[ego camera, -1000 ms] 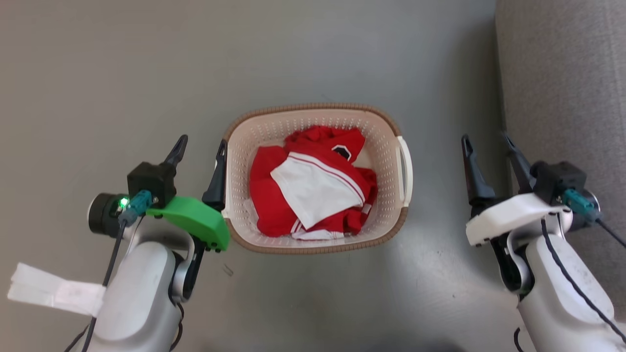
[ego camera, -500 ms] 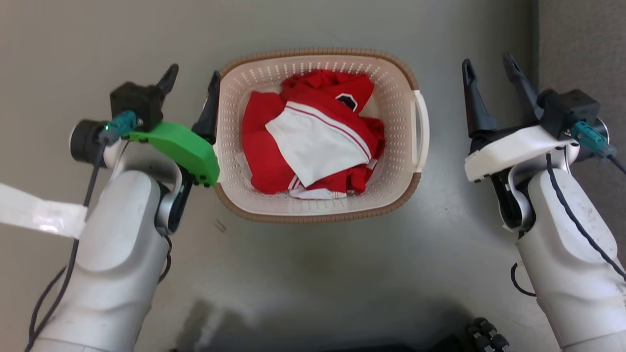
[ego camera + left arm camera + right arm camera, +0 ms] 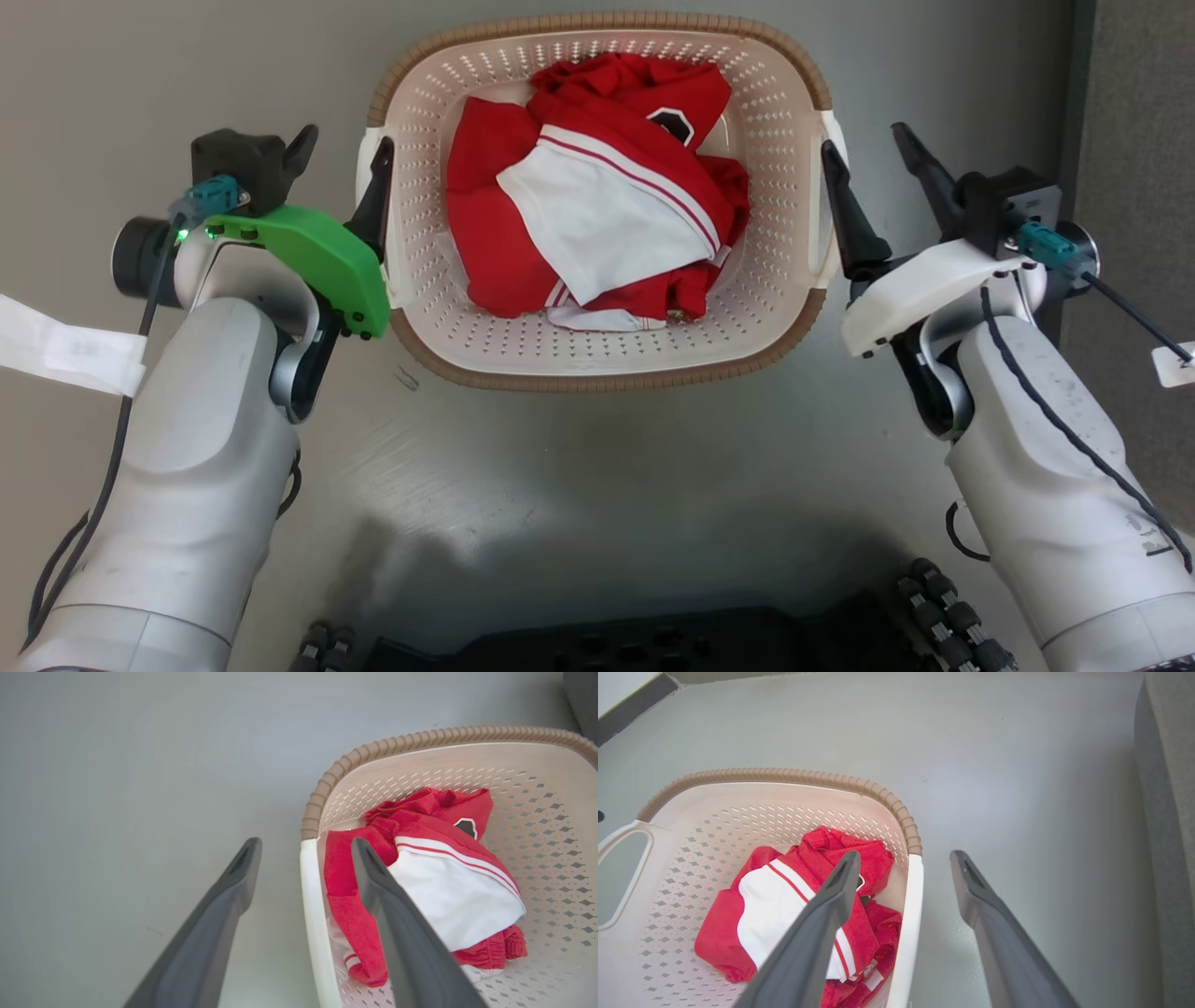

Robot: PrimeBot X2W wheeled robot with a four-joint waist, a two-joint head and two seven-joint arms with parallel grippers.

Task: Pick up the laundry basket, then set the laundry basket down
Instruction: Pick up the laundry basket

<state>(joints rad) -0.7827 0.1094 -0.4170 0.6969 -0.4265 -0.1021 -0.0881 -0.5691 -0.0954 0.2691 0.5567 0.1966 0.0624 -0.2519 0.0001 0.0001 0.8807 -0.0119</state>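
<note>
The left gripper (image 3: 343,147) holds its fingers wide astride the left handle (image 3: 314,914), one finger outside the wall, one inside; it should close squarely on that white bar before any lift; the laundry basket (image 3: 597,378) appears to rest on the floor (image 3: 597,485) between both arms, a red and white garment (image 3: 597,224) inside; the right gripper (image 3: 864,145), equally wide, straddles the right handle (image 3: 909,914); both should probably close together and rise level, lest the load tip.

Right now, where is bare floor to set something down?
Free: floor between the laundry basket and the robot base; floor left of the left gripper. Crowded: both basket sides, each straddled by an open gripper; narrow strip between right gripper and grey furniture.
</note>
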